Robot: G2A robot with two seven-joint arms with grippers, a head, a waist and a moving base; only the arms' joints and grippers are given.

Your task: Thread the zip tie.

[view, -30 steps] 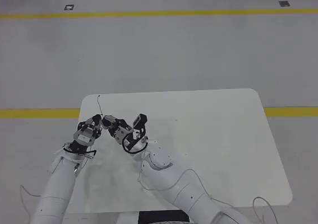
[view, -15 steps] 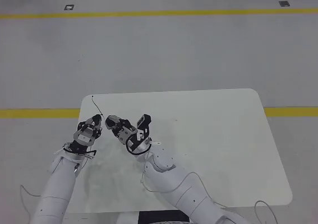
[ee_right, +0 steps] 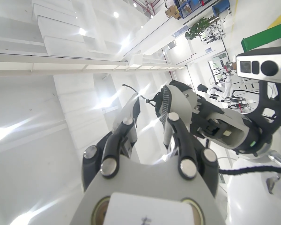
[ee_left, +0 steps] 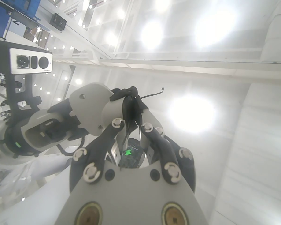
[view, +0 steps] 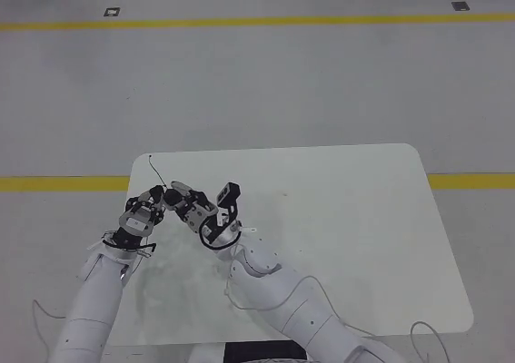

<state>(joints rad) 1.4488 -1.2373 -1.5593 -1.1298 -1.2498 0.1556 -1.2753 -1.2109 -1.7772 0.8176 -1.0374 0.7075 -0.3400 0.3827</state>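
Note:
A thin black zip tie sticks up and away from the two grippers, which meet over the table's left part. My left gripper is shut on the zip tie, whose free end pokes out past its fingertips. My right gripper sits right beside it, nearly touching. In the right wrist view its fingers stand a little apart around the zip tie, with the strap running by one fingertip. The zip tie's head shows just outside the left gripper's fingertips.
The white table stretches bare to the right of both arms. Its left edge lies close to the left gripper. A yellow floor line runs behind the table.
The zip tie's free end has swung slightly left. My right gripper drew a little away from the left one, then came back against it. The left arm stays put.

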